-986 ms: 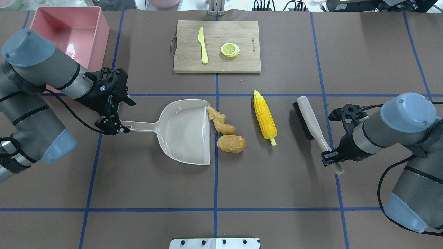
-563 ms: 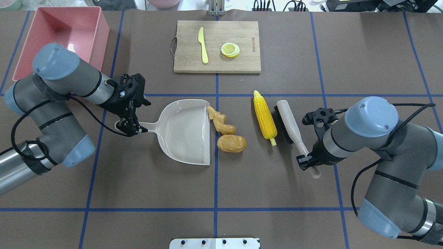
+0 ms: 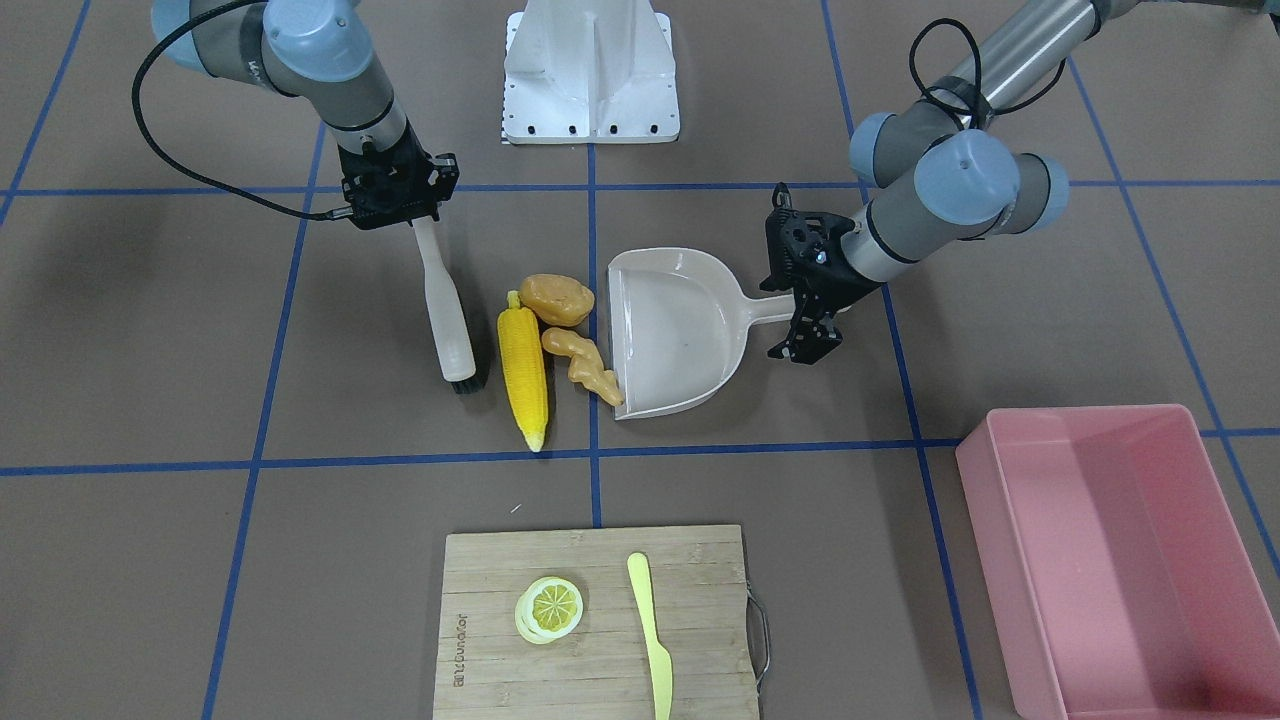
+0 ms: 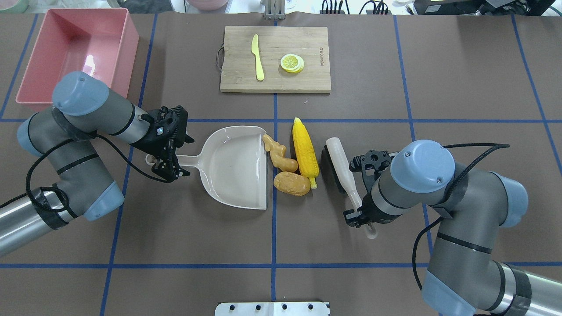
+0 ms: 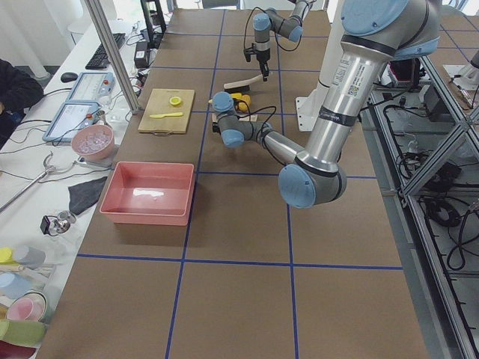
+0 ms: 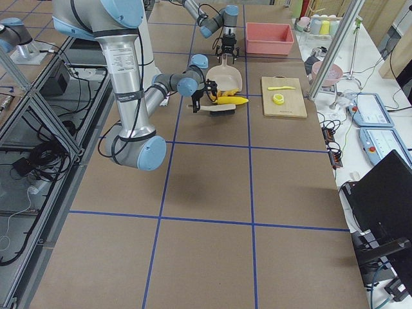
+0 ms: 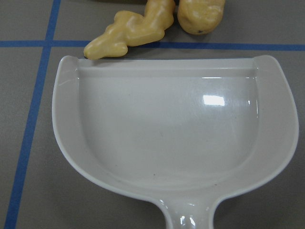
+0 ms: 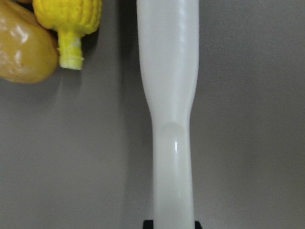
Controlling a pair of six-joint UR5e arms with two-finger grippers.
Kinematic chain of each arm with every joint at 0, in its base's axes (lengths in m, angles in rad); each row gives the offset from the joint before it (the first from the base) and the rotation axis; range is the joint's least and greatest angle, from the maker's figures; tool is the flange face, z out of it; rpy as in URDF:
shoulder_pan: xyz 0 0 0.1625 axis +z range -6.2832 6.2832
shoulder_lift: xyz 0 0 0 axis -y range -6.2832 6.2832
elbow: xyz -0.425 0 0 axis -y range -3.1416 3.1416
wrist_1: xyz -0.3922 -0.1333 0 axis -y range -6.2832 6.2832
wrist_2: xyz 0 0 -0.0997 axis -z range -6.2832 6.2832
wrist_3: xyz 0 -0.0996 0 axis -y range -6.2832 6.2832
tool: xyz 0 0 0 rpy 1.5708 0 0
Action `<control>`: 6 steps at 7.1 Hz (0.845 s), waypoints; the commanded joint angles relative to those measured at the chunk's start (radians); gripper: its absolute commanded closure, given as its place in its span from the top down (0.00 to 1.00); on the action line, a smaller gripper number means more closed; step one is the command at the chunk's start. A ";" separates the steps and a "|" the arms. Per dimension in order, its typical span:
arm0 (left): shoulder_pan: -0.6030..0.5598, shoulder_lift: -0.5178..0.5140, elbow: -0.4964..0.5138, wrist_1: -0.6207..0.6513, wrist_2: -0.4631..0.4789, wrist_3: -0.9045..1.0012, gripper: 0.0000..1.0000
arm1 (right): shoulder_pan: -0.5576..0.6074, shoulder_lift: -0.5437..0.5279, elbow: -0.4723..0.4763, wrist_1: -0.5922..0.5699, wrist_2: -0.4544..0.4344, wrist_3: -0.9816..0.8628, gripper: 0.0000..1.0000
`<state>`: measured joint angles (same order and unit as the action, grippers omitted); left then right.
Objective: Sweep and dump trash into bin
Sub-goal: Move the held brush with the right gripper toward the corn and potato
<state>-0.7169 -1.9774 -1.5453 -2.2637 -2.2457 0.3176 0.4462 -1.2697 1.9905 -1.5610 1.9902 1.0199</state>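
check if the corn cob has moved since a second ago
Yes. The corn cob slid left in the overhead view, nearer the centre blue tape line, now beside the ginger root.

Dustpan (image 4: 232, 169) sits in the middle, mouth opening to the robot's right. Ginger (image 4: 279, 156) lies right at its lip, with potato (image 4: 291, 183) just nearer the robot, touching the ginger. Corn (image 4: 305, 152) lies alongside on their right, tight beside both. Brush (image 4: 340, 169) is just right of the corn, a gap between. Far side, centre: board (image 4: 274, 81), knife (image 4: 257, 57) on its left half, lemon slice (image 4: 292, 62) on its right. Bin (image 4: 131, 48) stands in the far left corner.
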 commanded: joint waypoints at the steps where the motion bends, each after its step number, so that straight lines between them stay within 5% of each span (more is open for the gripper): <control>1: 0.002 0.000 0.017 -0.025 -0.002 -0.003 0.97 | -0.003 0.042 -0.004 -0.025 -0.002 0.008 0.00; 6: 0.014 -0.012 0.047 -0.092 0.000 -0.091 0.97 | -0.047 0.096 -0.012 -0.090 -0.063 0.012 0.00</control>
<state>-0.7087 -1.9865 -1.5004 -2.3509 -2.2470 0.2419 0.4035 -1.1752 1.9830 -1.6490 1.9335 1.0323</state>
